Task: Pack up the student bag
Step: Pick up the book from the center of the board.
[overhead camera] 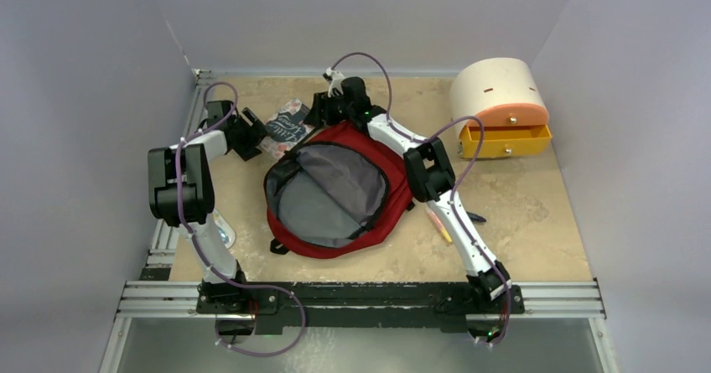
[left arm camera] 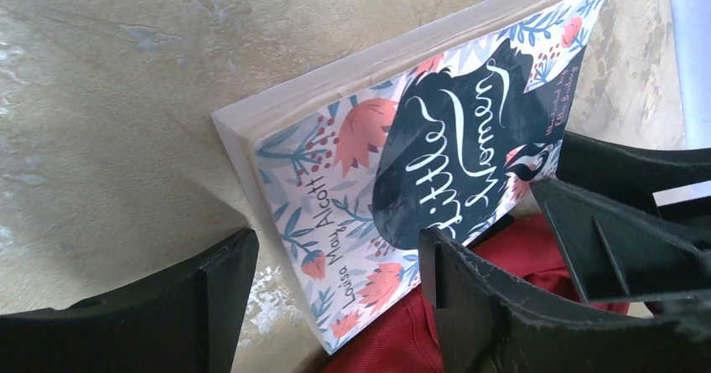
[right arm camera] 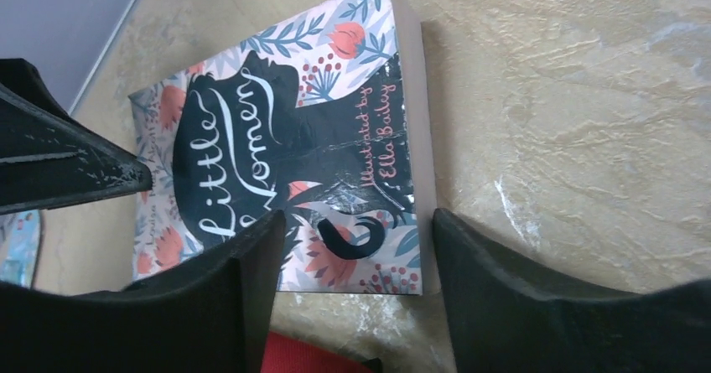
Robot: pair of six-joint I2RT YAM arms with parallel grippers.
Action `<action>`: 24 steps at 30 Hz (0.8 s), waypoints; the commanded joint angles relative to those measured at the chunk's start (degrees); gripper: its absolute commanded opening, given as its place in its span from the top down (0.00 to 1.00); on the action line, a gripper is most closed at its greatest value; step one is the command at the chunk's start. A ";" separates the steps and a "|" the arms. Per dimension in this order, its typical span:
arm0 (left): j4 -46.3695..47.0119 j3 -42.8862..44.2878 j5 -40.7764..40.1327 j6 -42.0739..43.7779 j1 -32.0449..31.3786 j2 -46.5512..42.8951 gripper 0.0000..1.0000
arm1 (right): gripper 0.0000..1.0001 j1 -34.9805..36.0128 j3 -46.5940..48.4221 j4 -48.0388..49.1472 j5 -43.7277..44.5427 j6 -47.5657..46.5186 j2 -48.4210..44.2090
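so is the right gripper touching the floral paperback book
Cannot tell. Right wrist view: right gripper straddles a corner of the floral paperback book, neither contact nor gap plain.

The dark red soft fabric backpack [overhead camera: 335, 190] has a grey lining, black zippers and black straps. To its far left, the floral-covered paperback book [left arm camera: 419, 138] has a pale cover patterned with coral flowers, blue-green leaves and small red berries. A dark navy silhouette in the middle carries white script lettering, and the page edges are cream. At the far right, the rounded cream drawer box [overhead camera: 499, 96] has 1 salmon-orange drawer front and 1 yellow drawer below it. The beige table top [overhead camera: 528, 214] is mottled like stone.
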 commanded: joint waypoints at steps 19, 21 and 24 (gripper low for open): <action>2.13 2.48 2.93 2.02 -0.39 1.93 0.37 | 1.00 0.38 -3.67 5.24 -1.75 -1.29 -9.79; 2.15 2.47 3.28 1.74 -0.32 1.93 0.42 | 1.00 0.38 -3.73 5.20 -1.79 -1.42 -10.56; 2.23 2.47 3.65 1.50 -0.30 1.95 0.51 | 1.00 0.39 -3.94 4.78 -1.49 -1.87 -11.41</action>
